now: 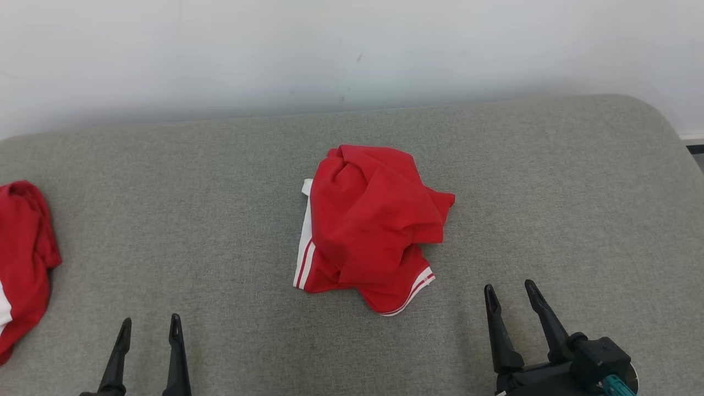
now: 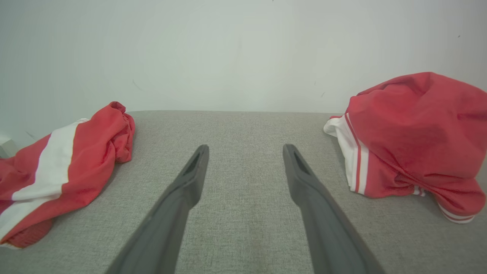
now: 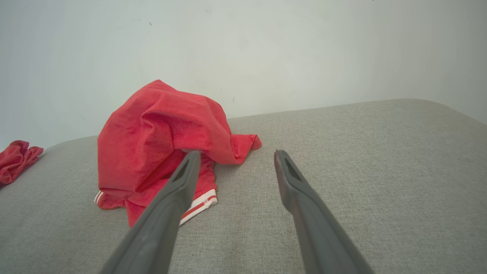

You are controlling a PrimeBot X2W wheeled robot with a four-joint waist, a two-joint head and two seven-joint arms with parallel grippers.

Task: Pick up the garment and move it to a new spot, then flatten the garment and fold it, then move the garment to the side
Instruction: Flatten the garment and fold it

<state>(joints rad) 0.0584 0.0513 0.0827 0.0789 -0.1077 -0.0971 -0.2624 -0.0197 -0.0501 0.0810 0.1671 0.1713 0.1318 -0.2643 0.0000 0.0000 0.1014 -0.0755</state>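
At the near edge, the left end effector and the right end effector hover over the grey cushion, each with its fingers spread and empty. Farther in, at the centre, the red garment lies crumpled. Its long axis runs near to far, with the striped hem pointing near-right. A second red garment sits at the left edge. The white wall stands behind.

a crumpled red-and-white garment lies far left on the grey cushion, white wall behind.
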